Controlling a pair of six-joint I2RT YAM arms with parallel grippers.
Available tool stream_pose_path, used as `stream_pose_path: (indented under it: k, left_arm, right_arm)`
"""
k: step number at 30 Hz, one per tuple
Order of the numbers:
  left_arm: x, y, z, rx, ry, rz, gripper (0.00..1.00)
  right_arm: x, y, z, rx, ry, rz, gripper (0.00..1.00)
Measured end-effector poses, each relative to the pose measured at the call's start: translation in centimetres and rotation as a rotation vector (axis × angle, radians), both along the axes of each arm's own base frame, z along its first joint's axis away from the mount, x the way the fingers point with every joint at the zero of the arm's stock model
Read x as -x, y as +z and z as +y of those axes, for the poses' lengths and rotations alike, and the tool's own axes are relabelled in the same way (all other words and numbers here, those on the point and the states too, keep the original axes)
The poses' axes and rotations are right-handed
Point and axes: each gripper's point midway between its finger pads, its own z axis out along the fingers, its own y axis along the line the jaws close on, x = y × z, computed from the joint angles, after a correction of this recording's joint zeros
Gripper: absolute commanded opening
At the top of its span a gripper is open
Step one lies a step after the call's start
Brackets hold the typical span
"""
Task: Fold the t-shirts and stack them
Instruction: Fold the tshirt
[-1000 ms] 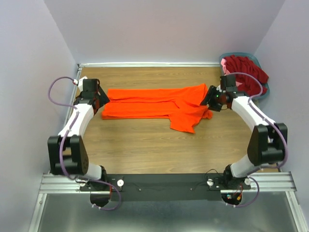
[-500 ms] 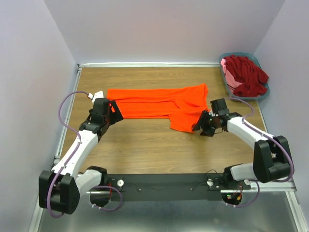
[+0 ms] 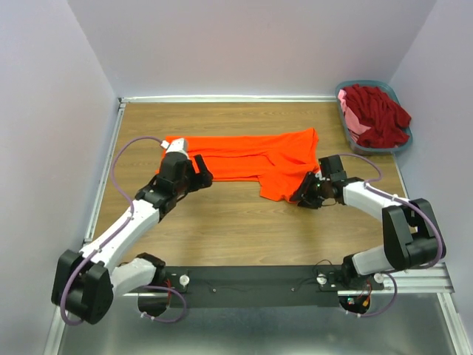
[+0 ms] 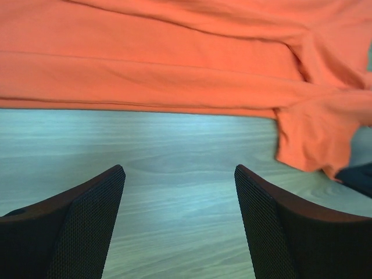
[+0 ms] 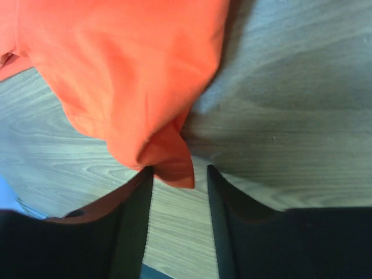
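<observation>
Beside the orange t-shirt [image 3: 244, 155], left hand [image 4: 179, 173] gapes empty (right hand [image 5: 179, 174], unclenched, straddles its corner).

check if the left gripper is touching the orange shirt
Apart. The left wrist view shows the left gripper open, with a strip of bare table between its fingertips and the near edge of the orange shirt.

Top view: soft, even overhead light; sharp; faint shadows only. Left wrist: table [image 4: 174, 145] tinted bluish with a pale sheen; left hand [image 4: 179, 170] dark, soft-edged. Right wrist: orange t-shirt [image 5: 116, 75] throws soft shadow onto table at right.
</observation>
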Motion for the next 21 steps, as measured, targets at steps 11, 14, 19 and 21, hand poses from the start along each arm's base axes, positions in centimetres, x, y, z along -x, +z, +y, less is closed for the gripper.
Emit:
stream_pose_path:
  k: [11,14,19,21]
  left_arm:
    - [1.5,-4.7,-13.3,0.021,-0.272,0.161,0.74]
    - [1.6,-5.6,-17.3,0.018,-0.329,0.188,0.67]
    - [1.8,-7.9,-20.5,-0.005,-0.35,0.241,0.57]
    - [1.6,-8.7,-20.8,-0.021,-0.334,0.259,0.52]
  right_arm:
    - [-0.6,-0.4,0.4,-0.014,0.008,-0.01,0.01]
    - [-0.6,-0.3,0.5,-0.018,0.009,-0.011,0.01]
    - [-0.6,-0.3,0.5,-0.022,0.012,-0.013,0.01]
    - [-0.6,-0.2,0.6,-0.027,0.016,-0.012,0.01]
